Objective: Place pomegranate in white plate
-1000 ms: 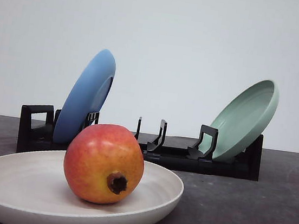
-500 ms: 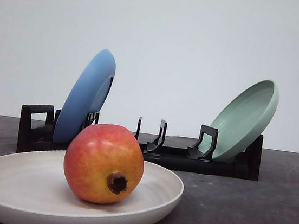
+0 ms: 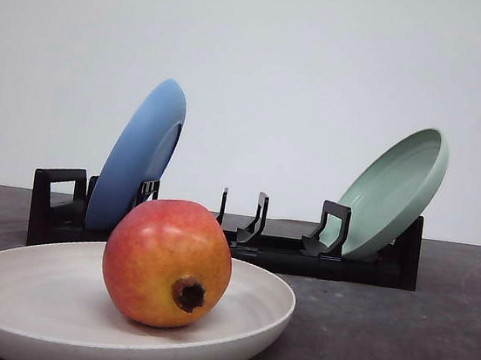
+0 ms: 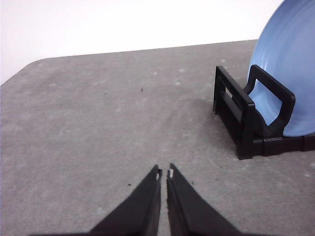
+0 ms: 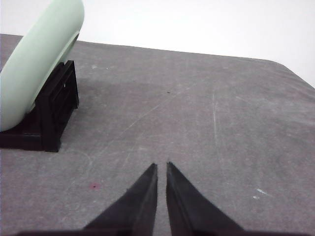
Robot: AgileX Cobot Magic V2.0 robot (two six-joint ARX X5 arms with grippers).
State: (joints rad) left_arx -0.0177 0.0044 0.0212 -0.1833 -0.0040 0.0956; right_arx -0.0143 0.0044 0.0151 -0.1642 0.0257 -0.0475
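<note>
A red-and-yellow pomegranate (image 3: 167, 262) sits inside the white plate (image 3: 24, 294), its dark calyx stub pointing toward the camera and slightly right, while the left gripper (image 4: 164, 173) and right gripper (image 5: 162, 165) hover nearly closed, holding nothing.

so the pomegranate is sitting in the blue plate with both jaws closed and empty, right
Not quite. The front view shows the pomegranate sitting in the white plate; the blue plate stands on edge in the black rack. The rest holds: left gripper and right gripper have closed, empty jaws.
</note>
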